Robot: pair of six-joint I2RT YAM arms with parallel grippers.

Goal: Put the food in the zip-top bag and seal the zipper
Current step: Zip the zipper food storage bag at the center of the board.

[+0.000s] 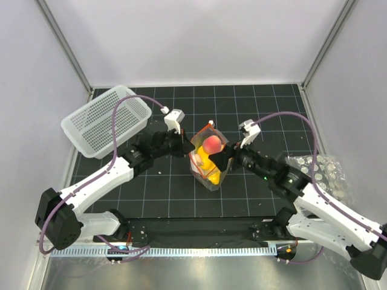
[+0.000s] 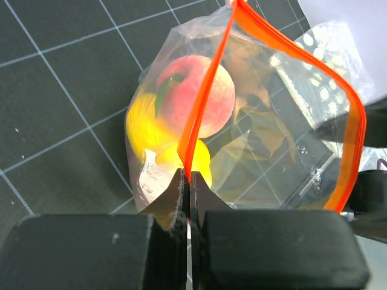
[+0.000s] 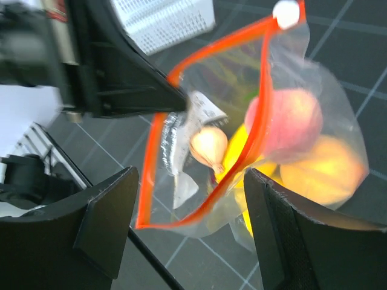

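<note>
Clear zip-top bag (image 1: 209, 175) stands mid-worktop, food (image 2: 181, 96) inside, mouth gaping. Your left gripper (image 2: 186, 179) pinches the zipper (image 2: 204, 115); your right gripper (image 3: 190, 181) is spread. Tug unevenly and the strip may slip, spilling fruit.

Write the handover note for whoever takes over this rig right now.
Left claw: shut on the zipper, at one side of the mouth.
Right claw: open, holding nothing, at the opposite side of the bag.
Zip-top bag: mid-mat between the arms, mouth gaping.
Done: peach, yellow pieces and small ball are inside.
Left: press the zipper closed along its whole length.
</note>
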